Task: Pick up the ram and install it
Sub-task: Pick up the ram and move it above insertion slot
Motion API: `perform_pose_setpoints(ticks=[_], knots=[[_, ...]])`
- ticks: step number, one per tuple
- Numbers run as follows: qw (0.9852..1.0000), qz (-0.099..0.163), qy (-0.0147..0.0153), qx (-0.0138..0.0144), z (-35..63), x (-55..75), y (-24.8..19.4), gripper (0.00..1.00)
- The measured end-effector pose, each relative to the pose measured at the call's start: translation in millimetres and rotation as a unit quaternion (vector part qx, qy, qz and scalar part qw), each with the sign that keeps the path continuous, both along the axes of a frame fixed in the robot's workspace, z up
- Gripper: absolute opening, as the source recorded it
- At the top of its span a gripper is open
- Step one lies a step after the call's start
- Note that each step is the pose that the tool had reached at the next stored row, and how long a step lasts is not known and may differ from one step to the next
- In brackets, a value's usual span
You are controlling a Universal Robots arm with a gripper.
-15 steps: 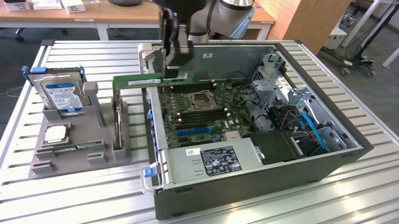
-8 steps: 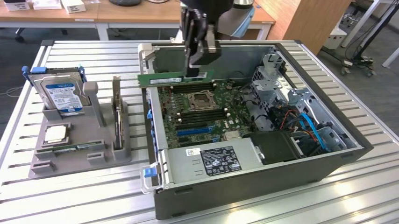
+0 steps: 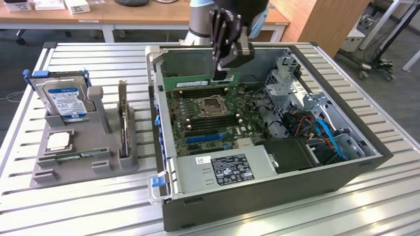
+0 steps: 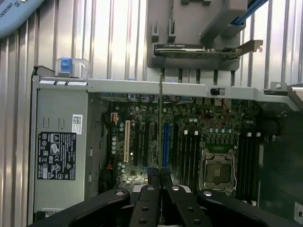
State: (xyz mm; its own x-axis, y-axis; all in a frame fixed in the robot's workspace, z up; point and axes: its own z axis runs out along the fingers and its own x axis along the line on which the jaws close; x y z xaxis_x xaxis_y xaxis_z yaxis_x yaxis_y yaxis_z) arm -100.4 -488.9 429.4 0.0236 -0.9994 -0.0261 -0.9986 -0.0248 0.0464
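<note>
I hold the gripper (image 3: 223, 74) over the open computer case (image 3: 367, 162), its fingers clamped on the ram (image 3: 194, 83), which hangs directly beneath them, well above the motherboard (image 3: 210, 120).

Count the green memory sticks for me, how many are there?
2. One memory stick is pinched in the hand over the open computer; another stick lies in the gray holder at the exterior view's left. More could be hidden.

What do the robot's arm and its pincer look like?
The arm is a silvery-grey tube with light blue caps, one bearing white letters. The pincer is black, with two long narrow fingers and small round silver bolts at the joints.
</note>
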Motion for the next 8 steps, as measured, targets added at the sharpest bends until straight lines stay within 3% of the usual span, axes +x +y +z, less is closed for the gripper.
perform_pose_setpoints(ticks=[8], knots=[[1.0,0.0,0.0,0.0,0.0,31.2,0.0,0.12]])
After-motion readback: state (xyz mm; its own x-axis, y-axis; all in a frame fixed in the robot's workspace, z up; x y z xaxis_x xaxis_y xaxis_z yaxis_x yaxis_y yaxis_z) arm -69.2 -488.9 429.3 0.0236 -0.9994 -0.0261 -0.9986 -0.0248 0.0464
